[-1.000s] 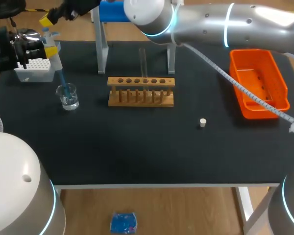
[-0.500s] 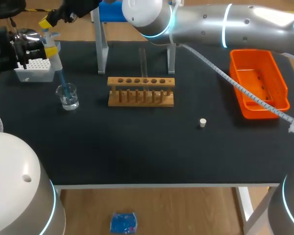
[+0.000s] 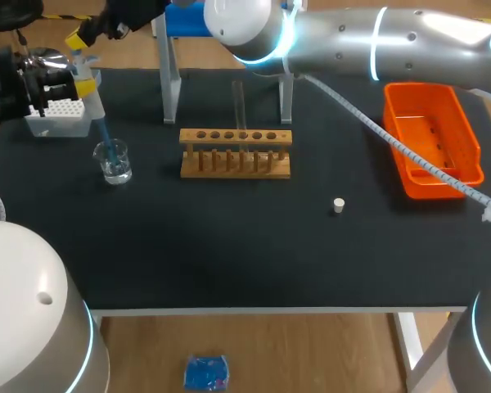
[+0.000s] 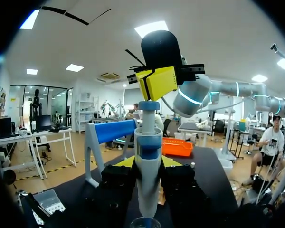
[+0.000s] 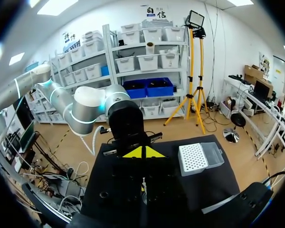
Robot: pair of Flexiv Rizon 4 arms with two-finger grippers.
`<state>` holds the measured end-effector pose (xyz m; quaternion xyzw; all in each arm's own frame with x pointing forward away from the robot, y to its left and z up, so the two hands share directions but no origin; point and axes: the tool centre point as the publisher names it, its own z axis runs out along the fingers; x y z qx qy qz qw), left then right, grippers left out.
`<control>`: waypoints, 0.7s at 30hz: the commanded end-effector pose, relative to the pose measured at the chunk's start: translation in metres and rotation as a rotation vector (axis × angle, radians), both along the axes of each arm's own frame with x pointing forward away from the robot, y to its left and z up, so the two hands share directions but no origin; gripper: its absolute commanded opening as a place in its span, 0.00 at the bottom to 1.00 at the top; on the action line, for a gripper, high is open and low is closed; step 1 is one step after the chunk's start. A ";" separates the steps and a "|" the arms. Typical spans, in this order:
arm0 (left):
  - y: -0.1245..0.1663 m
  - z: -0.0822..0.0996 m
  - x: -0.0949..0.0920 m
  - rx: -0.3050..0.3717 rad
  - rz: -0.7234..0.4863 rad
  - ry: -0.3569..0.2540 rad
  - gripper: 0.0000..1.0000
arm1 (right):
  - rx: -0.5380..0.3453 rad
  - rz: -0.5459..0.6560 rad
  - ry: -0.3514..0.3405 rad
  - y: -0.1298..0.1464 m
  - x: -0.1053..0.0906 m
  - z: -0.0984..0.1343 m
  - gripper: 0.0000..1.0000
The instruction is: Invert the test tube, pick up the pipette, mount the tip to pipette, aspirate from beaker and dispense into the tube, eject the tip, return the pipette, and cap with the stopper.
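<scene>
Holding unchanged: left claw (image 4: 147,164) on pipette (image 4: 148,140) | tip (image 3: 105,136) in beaker (image 3: 114,162)

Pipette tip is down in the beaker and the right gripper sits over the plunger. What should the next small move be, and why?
Probably the right gripper works the plunger to draw liquid. It sits right above the plunger, and the left gripper holds the pipette upright with its blue tip inside the beaker. I cannot tell whether the plunger is already pressed.
</scene>
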<state>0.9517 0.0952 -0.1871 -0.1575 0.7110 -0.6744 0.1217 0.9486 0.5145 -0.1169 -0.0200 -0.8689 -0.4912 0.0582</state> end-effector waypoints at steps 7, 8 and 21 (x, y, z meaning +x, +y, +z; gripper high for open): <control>-0.001 0.003 0.000 0.000 0.004 -0.003 0.00 | -0.008 0.003 0.008 0.001 0.001 -0.007 0.00; -0.001 0.003 0.000 0.000 0.004 -0.003 0.00 | -0.008 0.003 0.008 0.000 0.001 -0.008 0.00; -0.001 0.003 0.000 0.000 0.004 -0.003 0.00 | -0.012 -0.003 0.034 -0.003 0.000 -0.021 0.00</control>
